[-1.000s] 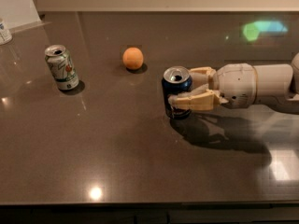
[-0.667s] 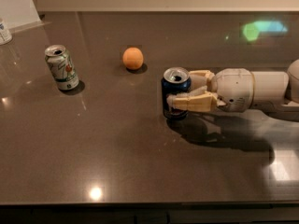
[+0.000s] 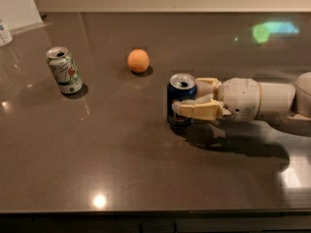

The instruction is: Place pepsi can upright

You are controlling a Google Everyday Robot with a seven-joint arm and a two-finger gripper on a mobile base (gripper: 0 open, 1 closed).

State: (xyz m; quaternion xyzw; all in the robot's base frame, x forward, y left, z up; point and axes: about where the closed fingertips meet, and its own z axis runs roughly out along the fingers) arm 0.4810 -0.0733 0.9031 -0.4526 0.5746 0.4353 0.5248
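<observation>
The pepsi can (image 3: 181, 90) is dark blue with a silver top and stands upright on the dark table (image 3: 146, 169), right of centre. My gripper (image 3: 186, 98) reaches in from the right. Its cream fingers (image 3: 194, 110) sit on either side of the can, the near one across the can's front and the far one behind it. The fingers are partly open and loosening from the can's sides. The can's base rests on the table.
A white and green can (image 3: 64, 70) stands upright at the left. An orange ball (image 3: 138, 60) lies behind and to the left of the pepsi can. A white object (image 3: 5, 32) is at the far left edge. The arm's white wrist (image 3: 252, 101) stretches to the right edge.
Almost nothing differs. The can stays upright in the same spot with the fingers around it, and the arm has barely shifted.
</observation>
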